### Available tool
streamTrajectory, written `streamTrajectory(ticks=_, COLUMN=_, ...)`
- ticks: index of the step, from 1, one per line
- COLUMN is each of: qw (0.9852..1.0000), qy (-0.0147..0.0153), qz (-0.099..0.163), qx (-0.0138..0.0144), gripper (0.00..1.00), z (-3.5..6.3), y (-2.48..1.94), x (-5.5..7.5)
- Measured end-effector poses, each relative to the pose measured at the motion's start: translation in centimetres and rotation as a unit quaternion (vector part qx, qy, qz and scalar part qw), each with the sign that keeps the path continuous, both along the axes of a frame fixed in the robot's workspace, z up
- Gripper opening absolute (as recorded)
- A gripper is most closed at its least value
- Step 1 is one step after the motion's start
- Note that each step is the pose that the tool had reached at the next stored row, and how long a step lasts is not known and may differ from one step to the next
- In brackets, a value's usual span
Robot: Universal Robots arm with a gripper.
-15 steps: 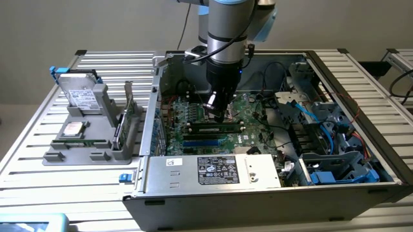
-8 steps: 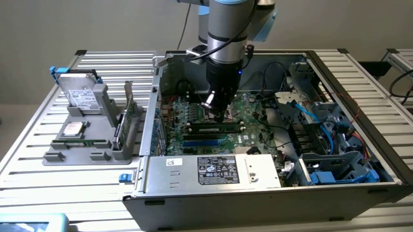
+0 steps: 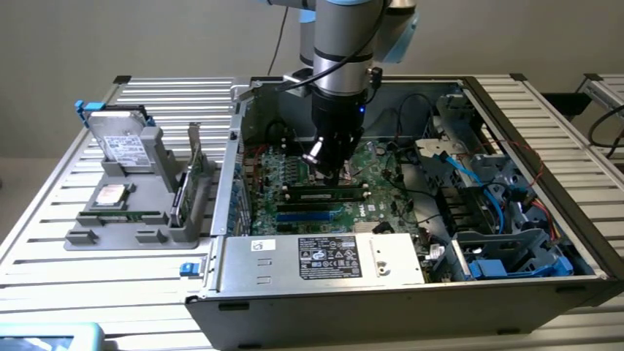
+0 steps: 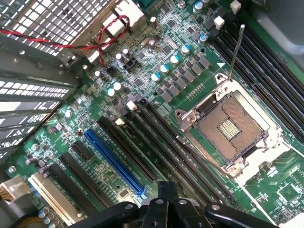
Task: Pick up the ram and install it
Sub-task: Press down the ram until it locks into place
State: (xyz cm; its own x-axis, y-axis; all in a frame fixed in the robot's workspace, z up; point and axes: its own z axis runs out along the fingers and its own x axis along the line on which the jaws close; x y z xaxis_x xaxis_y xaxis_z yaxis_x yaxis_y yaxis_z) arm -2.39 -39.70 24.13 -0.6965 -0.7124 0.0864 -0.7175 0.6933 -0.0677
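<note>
Clenched jaws of the gripper [image 3: 332, 174] press down on the ram [image 3: 326, 194], which lies flat-edged in a black slot on the motherboard [image 3: 292, 175] inside the open computer case [image 3: 390, 307]. Just nearer sits a blue slot [image 3: 307, 216]. Well apart, on the exterior view's left, a grey holder [image 3: 137, 230] stands on the slatted table [image 3: 58, 292].
</note>
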Motion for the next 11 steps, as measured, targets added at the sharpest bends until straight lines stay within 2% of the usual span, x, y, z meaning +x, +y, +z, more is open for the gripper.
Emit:
streamTrajectory(ticks=6, qw=0.9994, qy=-0.004, qz=-0.035, qx=0.0001, gripper=0.11, z=0.0, y=0.01, x=0.0)
streamTrajectory(ticks=11, qw=0.9979, qy=-0.0066, qz=-0.064, qx=0.0, gripper=0.11, z=0.0, y=0.01, x=0.0)
